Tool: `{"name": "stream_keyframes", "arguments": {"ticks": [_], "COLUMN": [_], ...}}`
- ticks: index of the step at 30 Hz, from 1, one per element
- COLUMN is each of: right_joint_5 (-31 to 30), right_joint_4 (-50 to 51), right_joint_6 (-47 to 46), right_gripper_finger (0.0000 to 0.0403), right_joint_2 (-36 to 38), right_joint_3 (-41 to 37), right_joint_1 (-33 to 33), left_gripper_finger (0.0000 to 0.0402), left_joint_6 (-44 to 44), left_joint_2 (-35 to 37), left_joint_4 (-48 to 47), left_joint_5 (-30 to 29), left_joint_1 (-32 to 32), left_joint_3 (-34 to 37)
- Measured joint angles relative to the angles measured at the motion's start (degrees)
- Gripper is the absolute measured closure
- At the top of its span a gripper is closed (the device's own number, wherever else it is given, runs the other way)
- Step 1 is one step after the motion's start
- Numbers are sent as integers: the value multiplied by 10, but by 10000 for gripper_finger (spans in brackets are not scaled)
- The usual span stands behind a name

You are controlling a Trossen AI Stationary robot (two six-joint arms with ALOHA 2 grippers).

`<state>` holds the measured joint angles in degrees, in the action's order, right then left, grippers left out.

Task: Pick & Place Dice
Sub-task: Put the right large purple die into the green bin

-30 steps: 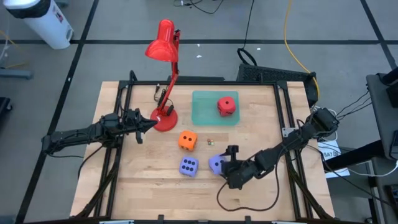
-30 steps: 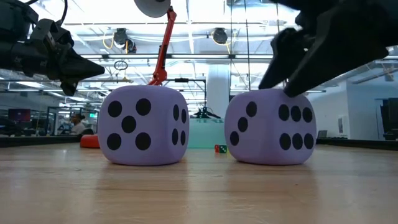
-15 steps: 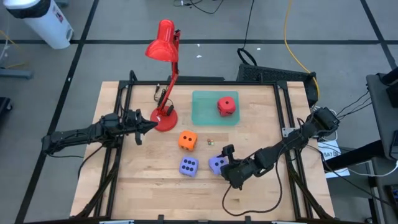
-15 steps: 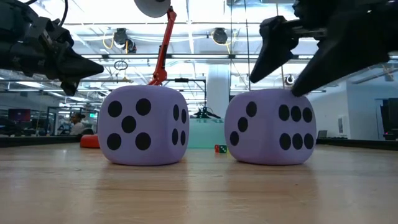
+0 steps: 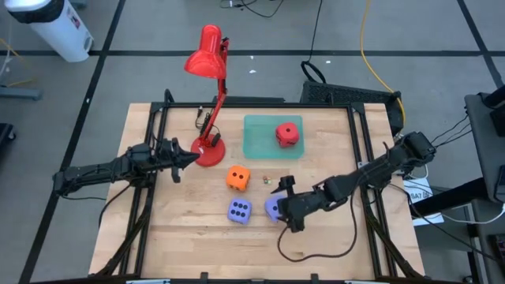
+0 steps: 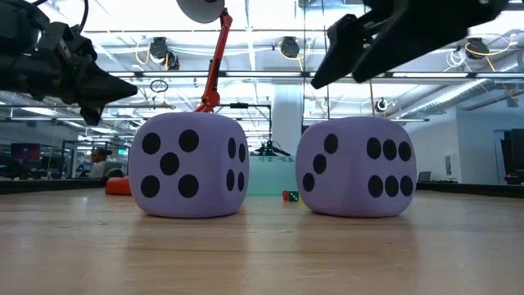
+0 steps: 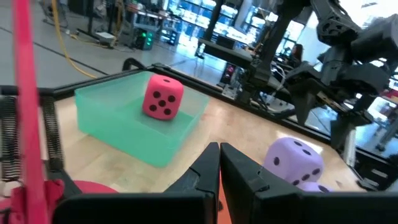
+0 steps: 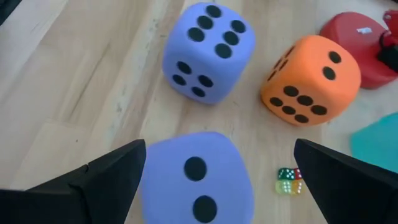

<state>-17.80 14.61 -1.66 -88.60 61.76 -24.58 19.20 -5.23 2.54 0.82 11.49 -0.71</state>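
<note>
Two purple-blue dice rest on the wooden table: one (image 5: 240,211) near the front centre, the other (image 5: 272,208) just to its right. My right gripper (image 5: 286,203) hovers open over that second die (image 8: 196,180), one finger on each side, touching nothing. In the low view the gripper (image 6: 344,57) is clear above the die's top (image 6: 354,123). An orange die (image 5: 237,177) sits farther back. A red die (image 5: 288,132) lies in the green tray (image 5: 260,142). My left gripper (image 5: 189,158) waits shut beside the lamp base, level above the table.
A red desk lamp (image 5: 207,59) stands on its round base (image 5: 209,150) at the back left, its stem leaning over the table. A few tiny dice (image 8: 289,180) lie between the orange die and the right purple-blue die. Black rails (image 5: 158,118) frame the table.
My right gripper has risen off the top of the right purple-blue die, moved a little toward the table's far edge and rolled somewhat, staying open. The die has kept its place.
</note>
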Motion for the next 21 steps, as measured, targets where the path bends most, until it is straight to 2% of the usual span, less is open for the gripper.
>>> {"name": "stream_keyframes", "arguments": {"ticks": [6,8,11,15,21], "right_joint_5": [3,31,86,177,231], "right_joint_4": [2,13,38,27,41], "right_joint_6": [-48,-37,44,61,102], "right_gripper_finger": [3,3,3,3,3], "right_joint_2": [0,0,0,0,0], "right_joint_3": [0,0,0,0,0], "right_joint_1": [14,18,20,55,97], "left_gripper_finger": [380,380,380,380,380], "left_joint_6": [-3,-2,-12,-15,-15], "left_joint_2": [0,0,0,0,0], "left_joint_4": [1,-3,-8,-8,-9], "left_joint_5": [-13,-13,-13,-13,-8], "left_joint_1": [0,0,0,0,0], "left_joint_3": [0,-1,-1,-2,-2]}}
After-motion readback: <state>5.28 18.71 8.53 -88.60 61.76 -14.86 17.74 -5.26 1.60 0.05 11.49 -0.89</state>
